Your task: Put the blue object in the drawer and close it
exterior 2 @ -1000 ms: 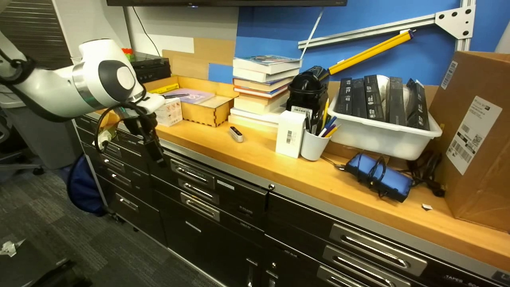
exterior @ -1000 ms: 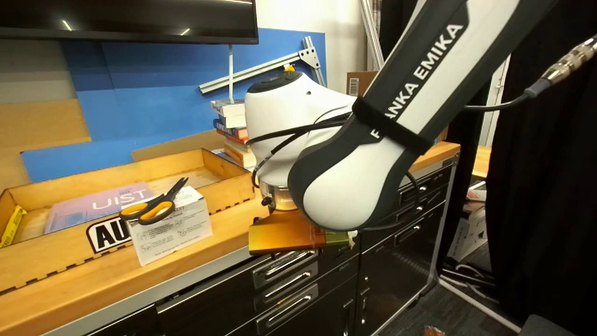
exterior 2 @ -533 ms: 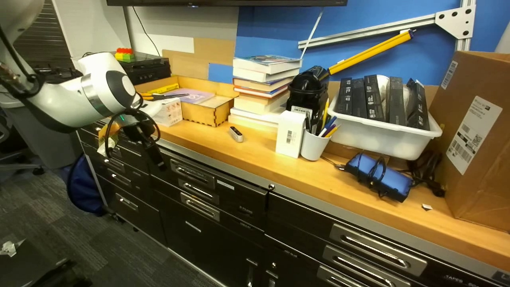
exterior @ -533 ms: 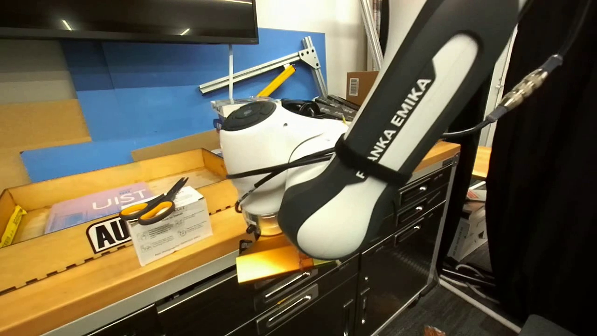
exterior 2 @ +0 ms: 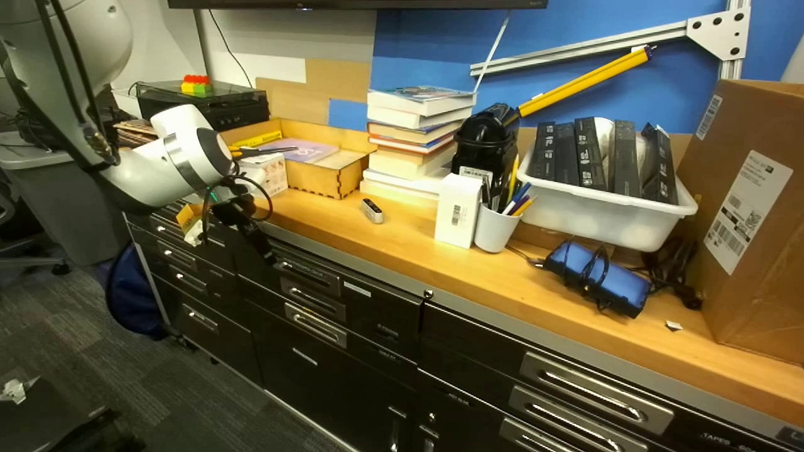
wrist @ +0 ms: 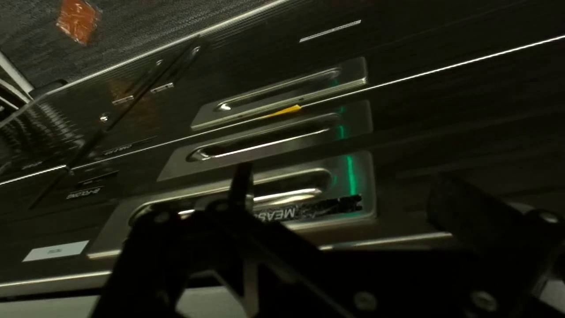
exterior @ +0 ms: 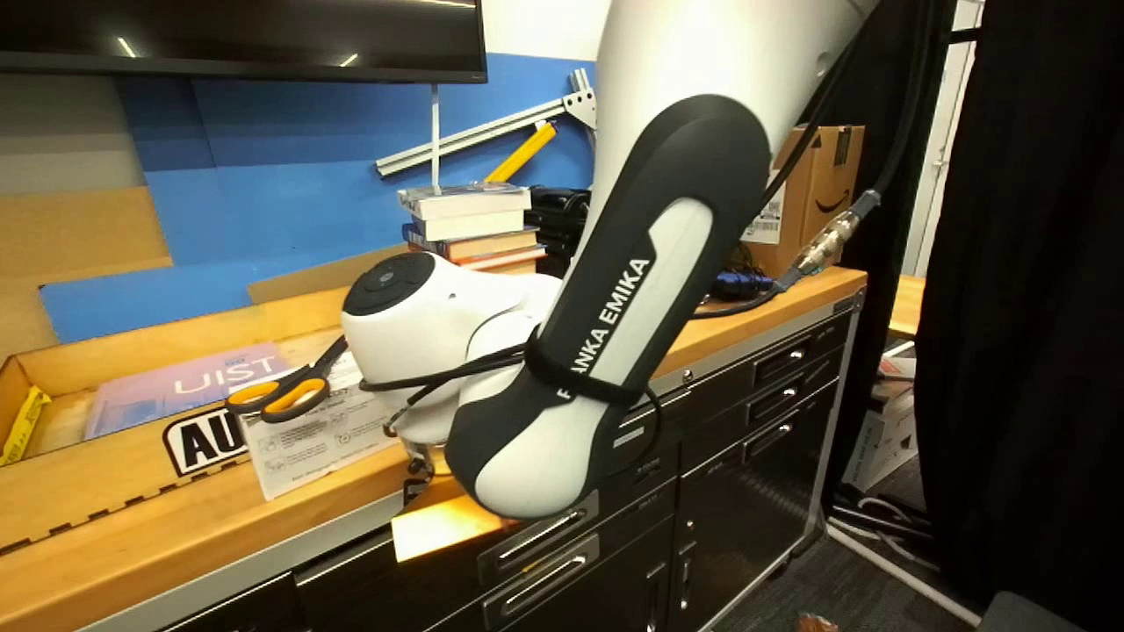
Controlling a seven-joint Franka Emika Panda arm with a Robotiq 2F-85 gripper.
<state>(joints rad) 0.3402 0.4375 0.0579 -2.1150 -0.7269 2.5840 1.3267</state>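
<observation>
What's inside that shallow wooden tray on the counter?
The wooden tray holds a flat purple item lettered UIST and a narrow yellow strip. Its front wall hides the area just behind it, so anything lying there can't be seen.

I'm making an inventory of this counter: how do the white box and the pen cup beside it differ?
The white box is taller than the pen cup. The box has flat sides, while the cup is round. The box's top looks closed; the cup is open and holds pens. Both are pale and stand upright on the counter.
</observation>
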